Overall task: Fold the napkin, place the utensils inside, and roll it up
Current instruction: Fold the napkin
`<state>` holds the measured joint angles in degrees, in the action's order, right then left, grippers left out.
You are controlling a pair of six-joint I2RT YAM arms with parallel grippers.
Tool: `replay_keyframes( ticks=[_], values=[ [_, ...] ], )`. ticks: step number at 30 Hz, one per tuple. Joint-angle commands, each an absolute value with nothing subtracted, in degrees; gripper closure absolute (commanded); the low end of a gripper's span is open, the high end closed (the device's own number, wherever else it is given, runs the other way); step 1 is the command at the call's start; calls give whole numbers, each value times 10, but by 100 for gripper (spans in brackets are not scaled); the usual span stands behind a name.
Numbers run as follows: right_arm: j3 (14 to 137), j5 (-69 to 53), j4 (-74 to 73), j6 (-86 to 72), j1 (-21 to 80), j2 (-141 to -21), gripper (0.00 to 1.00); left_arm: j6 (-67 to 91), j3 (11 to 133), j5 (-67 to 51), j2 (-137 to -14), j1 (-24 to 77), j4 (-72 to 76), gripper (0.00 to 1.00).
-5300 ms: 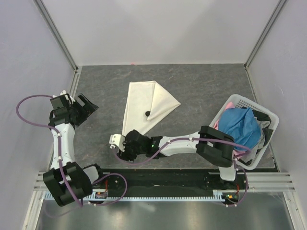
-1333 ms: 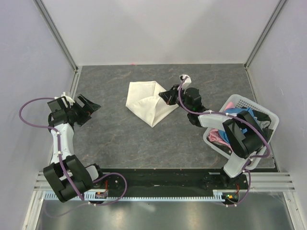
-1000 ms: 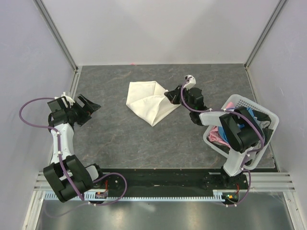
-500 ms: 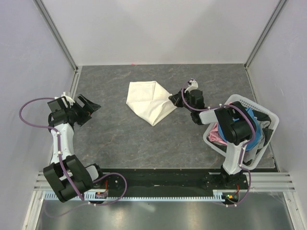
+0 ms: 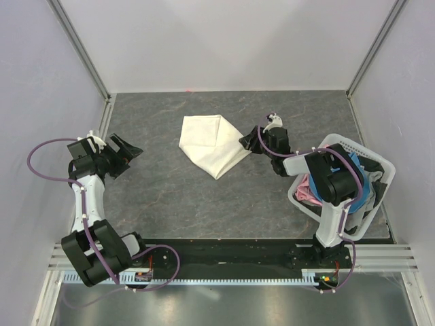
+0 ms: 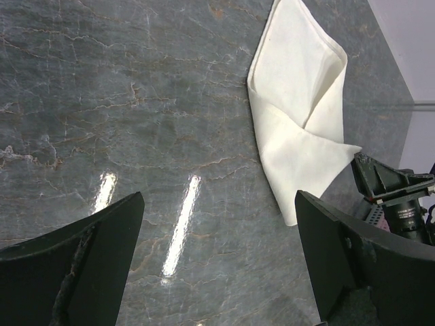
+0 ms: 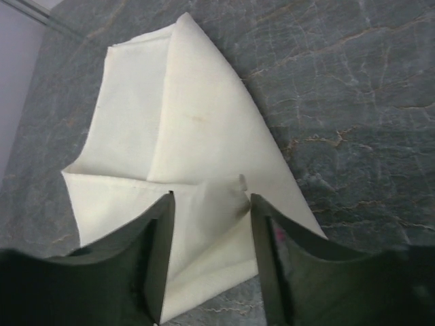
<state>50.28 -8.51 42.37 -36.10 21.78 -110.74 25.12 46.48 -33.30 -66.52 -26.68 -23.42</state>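
The cream-white napkin [image 5: 211,144] lies folded into a rough five-sided shape on the grey table, its point toward the right. My right gripper [image 5: 246,140] sits low at that right corner. In the right wrist view its jaws stand apart around a small raised tip of the napkin [image 7: 183,129], and the gripper [image 7: 211,204] pinches nothing. My left gripper [image 5: 129,148] hovers wide open at the far left, well clear of the cloth. In the left wrist view the napkin [image 6: 299,115] lies ahead of the empty gripper [image 6: 219,204]. The utensils are hidden or out of view.
A white basket [image 5: 353,146] stands at the right, behind my right arm, holding a blue cloth [image 5: 357,178] and a pink cloth [image 5: 309,193]. Walls close the table in at the left, back and right.
My right arm folded the napkin's long lower flap up and over to the right. Its jaws, shut on the corner until half a second ago, now stand apart. The left arm has not moved.
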Motion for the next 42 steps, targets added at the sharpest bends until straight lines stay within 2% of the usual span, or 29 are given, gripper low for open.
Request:
replay_keyframes(
  ticks=[1,2,5,9,19,24,30,33,37,42],
  values=[
    [513,-61,388,-317,214,-1053,38,265,461,-352,-667,-272,-214,0],
    [514,-57,379,-308,213,-1046,33,265,461,-352,-666,-272,-214,0],
    [520,-44,342,-272,214,-1028,30,265,461,-354,-667,-272,-212,0],
    [531,-31,295,-247,214,-1028,29,266,460,-356,-666,-272,-211,0],
    [662,-61,190,-195,206,-1117,24,265,456,-358,-664,-272,-211,0],
    [700,-146,157,-200,185,-1162,25,265,457,-359,-664,-272,-211,0],
    [686,-174,155,-205,176,-1175,28,265,457,-360,-664,-272,-210,0],
    [683,-183,151,-206,174,-1180,36,266,456,-362,-664,-272,-209,0],
    [678,-182,152,-210,174,-1181,63,265,455,-363,-663,-272,-209,0],
    [665,-200,151,-221,173,-1174,82,266,454,-365,-661,-272,-208,0]
  ],
)
